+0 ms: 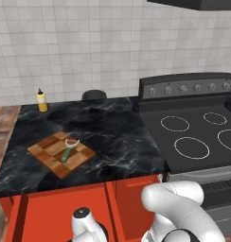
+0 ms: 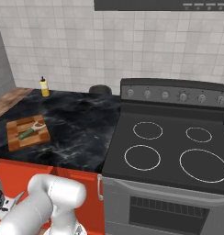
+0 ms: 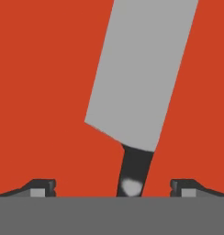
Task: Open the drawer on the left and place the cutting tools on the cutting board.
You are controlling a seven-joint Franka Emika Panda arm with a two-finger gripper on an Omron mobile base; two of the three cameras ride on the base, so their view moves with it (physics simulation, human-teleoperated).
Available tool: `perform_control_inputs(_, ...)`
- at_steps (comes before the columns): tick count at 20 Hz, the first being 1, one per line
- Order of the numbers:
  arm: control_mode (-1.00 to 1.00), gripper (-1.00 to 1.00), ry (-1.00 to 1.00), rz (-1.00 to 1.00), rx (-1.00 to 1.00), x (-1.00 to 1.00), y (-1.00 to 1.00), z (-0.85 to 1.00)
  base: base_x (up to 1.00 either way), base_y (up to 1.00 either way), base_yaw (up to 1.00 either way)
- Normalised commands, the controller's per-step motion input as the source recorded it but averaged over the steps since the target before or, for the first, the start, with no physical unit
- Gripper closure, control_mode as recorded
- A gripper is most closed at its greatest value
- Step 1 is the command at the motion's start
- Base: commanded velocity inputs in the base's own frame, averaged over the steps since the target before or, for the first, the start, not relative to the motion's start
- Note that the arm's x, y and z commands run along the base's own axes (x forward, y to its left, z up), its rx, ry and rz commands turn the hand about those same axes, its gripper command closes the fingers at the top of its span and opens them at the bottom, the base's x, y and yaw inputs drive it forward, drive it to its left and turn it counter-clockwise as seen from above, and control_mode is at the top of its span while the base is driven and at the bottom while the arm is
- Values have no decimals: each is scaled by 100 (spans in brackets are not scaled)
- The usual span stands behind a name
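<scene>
The large knife [image 3: 139,78] lies on the red floor of the open drawer [image 3: 40,92], grey blade pointing away and dark handle toward me. My gripper [image 3: 114,186] hangs just above it, open, one fingertip on each side of the handle and touching nothing. On the black counter the checkered wooden cutting board [image 1: 47,152] carries the green-handled peeler [image 1: 67,151]. The board [image 2: 15,135] with the peeler [image 2: 30,131] is also in the right base view, where the drawer [image 2: 15,181] juts out below the counter at the lower left.
A yellow bottle [image 1: 41,100] stands at the counter's back left, and a dark round object [image 1: 94,95] sits against the wall. The black stove [image 1: 198,137] with several burners adjoins the counter on the right. My white arm [image 1: 176,208] bends down in front of the cabinets.
</scene>
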Motion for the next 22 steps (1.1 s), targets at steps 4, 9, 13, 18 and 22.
perform_control_inputs(4, -100, 100, 0, 0, 0, 0, 0, 0, 0, 0, 0)
perform_control_inputs(9, -100, 100, -1, 0, 0, 0, 0, 0, 0, 0, 0)
perform_control_inputs(13, -100, 100, -9, 0, 1, 0, 0, 1, 0, 0, 0)
perform_control_inputs(18, -100, 100, -8, -3, 6, 8, 0, 47, 0, 0, 0)
perform_control_inputs(22, -100, 100, -1, -7, 7, 4, 13, 91, 0, 0, 0)
